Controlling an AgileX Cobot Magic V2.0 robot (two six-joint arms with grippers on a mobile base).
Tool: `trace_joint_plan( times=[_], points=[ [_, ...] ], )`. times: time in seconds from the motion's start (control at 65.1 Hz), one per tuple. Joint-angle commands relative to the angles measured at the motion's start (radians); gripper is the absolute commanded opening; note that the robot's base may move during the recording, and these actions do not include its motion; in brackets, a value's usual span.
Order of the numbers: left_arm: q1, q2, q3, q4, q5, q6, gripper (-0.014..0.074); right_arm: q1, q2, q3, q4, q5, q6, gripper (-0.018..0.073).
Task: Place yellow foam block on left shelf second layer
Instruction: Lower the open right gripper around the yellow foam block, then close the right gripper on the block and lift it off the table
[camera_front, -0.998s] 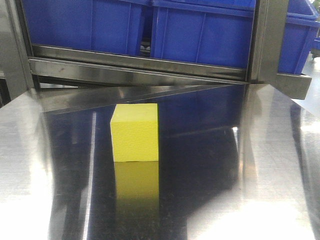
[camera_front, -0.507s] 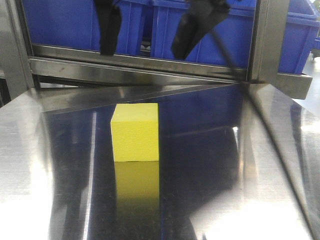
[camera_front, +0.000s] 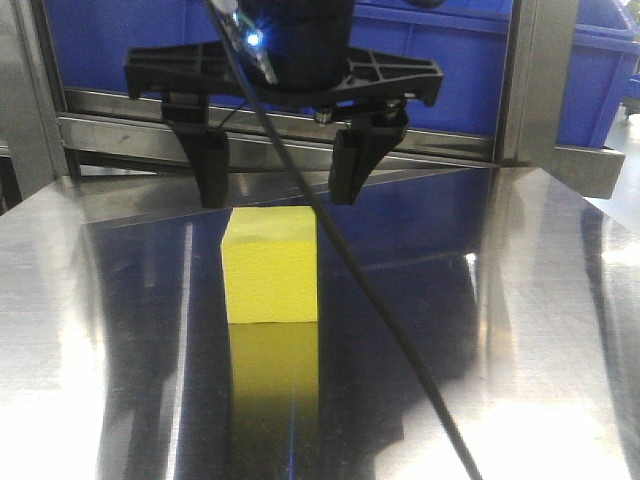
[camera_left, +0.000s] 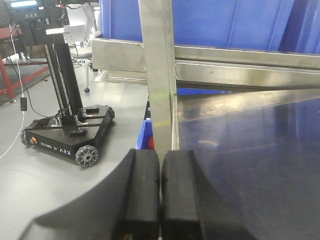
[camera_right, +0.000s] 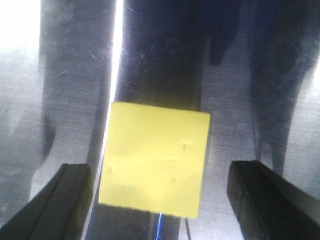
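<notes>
Foam block (camera_front: 270, 265) on the surface (camera_front: 520, 330), beneath the right hand (camera_front: 279, 193).
Above the foam block, right hand spread, one finger off to each side, neither touching. Behind the foam block, shelf rail (camera_front: 280, 135) along the surface's far edge, bins (camera_front: 400, 70) on the shelf above. Past its right edge, cable (camera_front: 380, 320) slanting toward the front.
</notes>
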Motion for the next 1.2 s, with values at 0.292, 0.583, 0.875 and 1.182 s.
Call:
trace_joint_plan(
  times=[0.292,0.583,0.875,1.182],
  points=[
    [-0.004,-0.014,0.026,0.001,-0.084,-0.004,0.0136,0.000,0.003,-0.036,-0.041,-0.068,0.017,0.0624],
    [-0.004,-0.014,0.026,0.001,-0.084,-0.004,0.0136,0.000,0.048,-0.036,-0.042,-0.071,0.017,0.0624],
    [-0.004,-0.014,0.026,0.001,-0.084,-0.004,0.0136,-0.001,0.058,-0.036,-0.026,-0.070,0.017,0.0576],
    [-0.004,-0.014,0.026,0.001,-0.084,-0.004,0.0136,-0.040,0.042,-0.036,0.020,-0.091,0.002,0.0282]
  ],
)
